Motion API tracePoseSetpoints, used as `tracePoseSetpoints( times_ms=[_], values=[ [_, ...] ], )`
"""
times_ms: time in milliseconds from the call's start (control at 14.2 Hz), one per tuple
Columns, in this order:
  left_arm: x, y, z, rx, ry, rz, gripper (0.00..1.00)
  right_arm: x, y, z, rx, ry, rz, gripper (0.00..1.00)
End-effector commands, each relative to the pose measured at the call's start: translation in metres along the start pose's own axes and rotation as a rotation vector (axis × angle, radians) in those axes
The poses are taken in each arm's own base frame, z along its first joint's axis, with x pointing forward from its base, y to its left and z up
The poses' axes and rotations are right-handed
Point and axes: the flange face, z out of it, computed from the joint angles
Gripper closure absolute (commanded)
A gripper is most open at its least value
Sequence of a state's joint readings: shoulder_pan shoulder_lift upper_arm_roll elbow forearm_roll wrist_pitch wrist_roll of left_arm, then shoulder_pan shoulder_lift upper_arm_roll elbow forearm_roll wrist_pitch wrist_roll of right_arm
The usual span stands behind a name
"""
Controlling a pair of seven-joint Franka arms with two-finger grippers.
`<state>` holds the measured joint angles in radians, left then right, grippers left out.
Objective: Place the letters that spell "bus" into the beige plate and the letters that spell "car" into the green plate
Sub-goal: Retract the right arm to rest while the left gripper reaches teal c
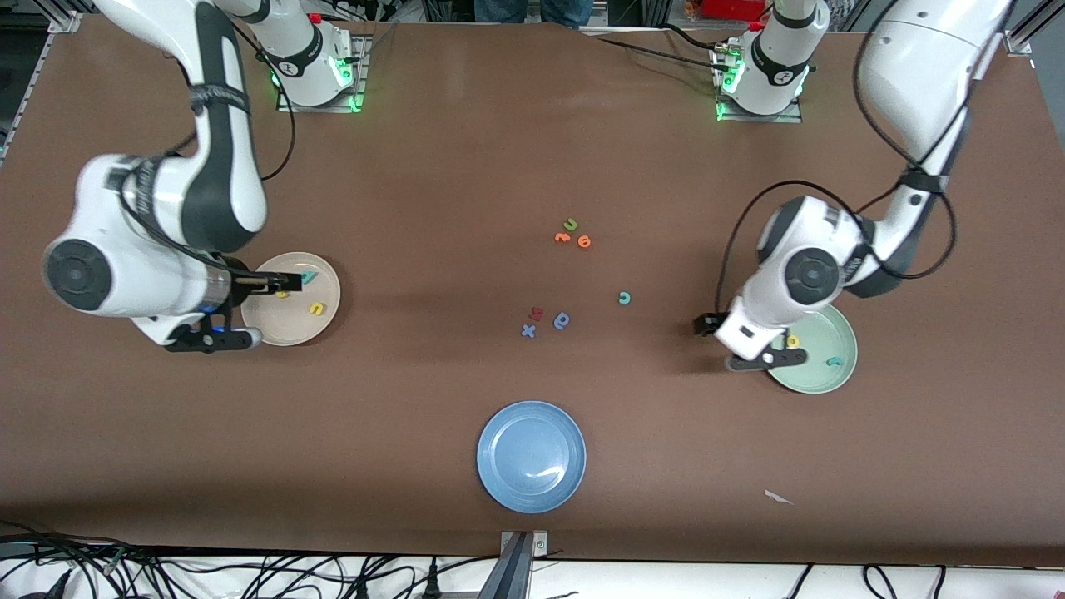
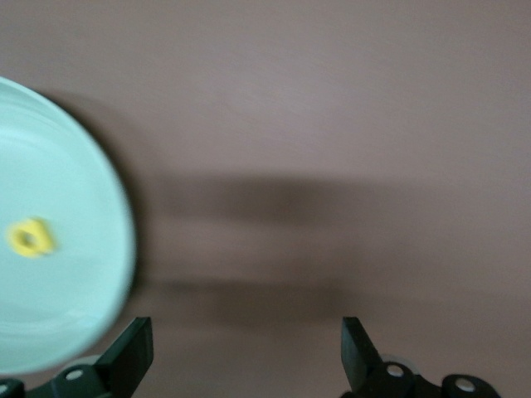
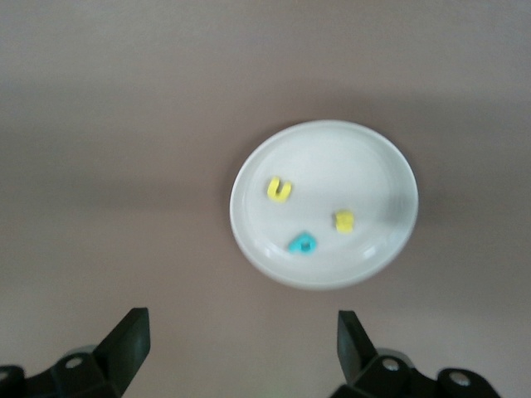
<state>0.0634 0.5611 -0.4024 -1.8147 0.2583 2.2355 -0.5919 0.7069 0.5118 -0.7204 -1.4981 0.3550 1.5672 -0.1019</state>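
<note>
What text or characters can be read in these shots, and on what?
"u": yellow foam letter in the beige plate.
"u": green foam letter on the table.
"c": teal foam letter on the table.
"x": blue foam letter on the table.
Other foam letters, such as the red one: too small or blurred to read.
Round marks on the arm bases: too small to read.
</note>
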Motion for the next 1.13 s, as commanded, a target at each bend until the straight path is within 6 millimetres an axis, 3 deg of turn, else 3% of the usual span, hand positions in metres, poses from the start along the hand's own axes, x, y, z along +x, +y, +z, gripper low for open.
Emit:
tracePoseSetpoints(
  times_ms=[0, 70, 211, 423, 564, 705, 846, 916, 1057],
  values=[
    [-0.019, 0.038, 0.010, -0.029, 0.003, -0.029, 0.00, -0.011, -0.018, -0.033, -0.062, 0.003, -0.050, 0.00],
    [-0.026, 0.054, 0.018, -0.045, 0.013, -0.034, 0.00, -0.022, -0.021, -0.050, -0.074, 0.026, -0.074, 0.00],
    [-0.043, 0.083, 0.034, -0.072, 0.031, -0.032, 0.00, -0.029, -0.028, -0.052, -0.106, 0.019, -0.113, 0.00],
    [-0.061, 0.105, 0.044, -0.073, 0.028, -0.028, 0.00, -0.042, -0.029, -0.060, -0.112, 0.093, -0.105, 0.00],
    [-0.069, 0.117, 0.053, -0.085, 0.030, -0.039, 0.04, -0.067, -0.021, -0.068, -0.131, 0.205, -0.096, 0.00],
    [-0.078, 0.126, 0.063, -0.082, 0.016, -0.036, 0.10, -0.099, 0.003, -0.098, -0.111, 0.274, -0.081, 0.00],
    [-0.083, 0.129, 0.067, -0.079, 0.009, -0.033, 0.20, -0.115, 0.032, -0.121, -0.100, 0.306, -0.040, 0.00],
    [-0.085, 0.132, 0.068, -0.076, 0.008, -0.028, 0.25, -0.127, 0.032, -0.139, -0.102, 0.348, -0.038, 0.00],
    [-0.089, 0.131, 0.071, -0.069, 0.002, -0.021, 0.35, -0.138, 0.034, -0.139, -0.092, 0.307, -0.020, 0.00]
  ],
)
